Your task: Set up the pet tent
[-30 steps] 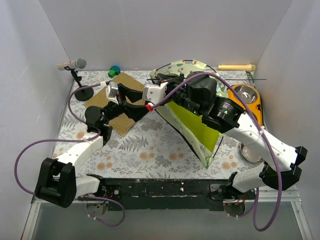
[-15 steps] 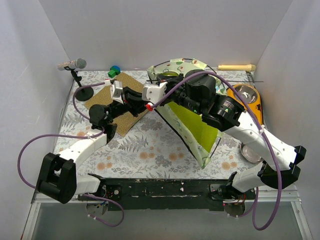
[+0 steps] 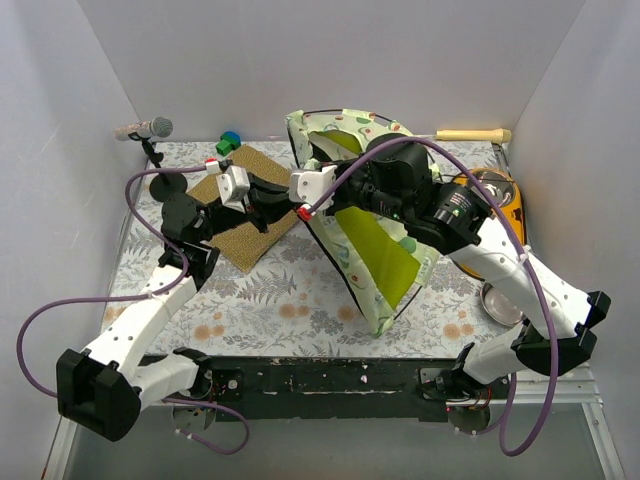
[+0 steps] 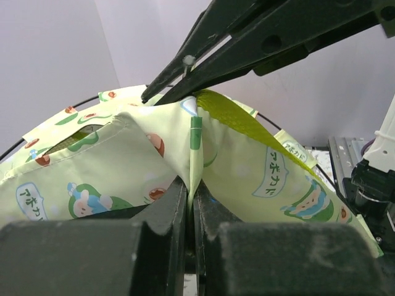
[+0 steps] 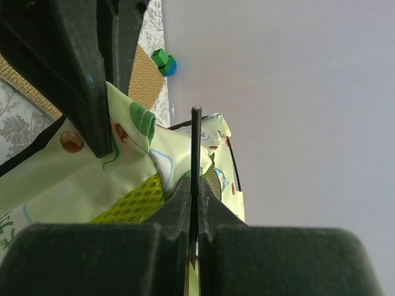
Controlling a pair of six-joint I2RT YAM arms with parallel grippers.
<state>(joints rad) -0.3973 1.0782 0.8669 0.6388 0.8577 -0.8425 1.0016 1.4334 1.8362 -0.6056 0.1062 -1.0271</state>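
The left gripper [image 4: 191, 185] is pinching a fold of the pet tent [image 3: 372, 250] fabric, its jaws pressed together on it. The tent is standing half-raised at mid-table, just right of the brown mat [image 3: 240, 215]. The right gripper [image 5: 194, 188] is clamping a thin black pole [image 5: 195, 132]. Recommendation: hold the fabric taut while flexing the pole, with both grips firm and no strain on the seam.

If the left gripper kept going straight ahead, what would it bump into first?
The pale cream-green printed fabric pet tent: the left gripper is pinching its fold. Just past that, probably the right gripper, though depth is unclear.
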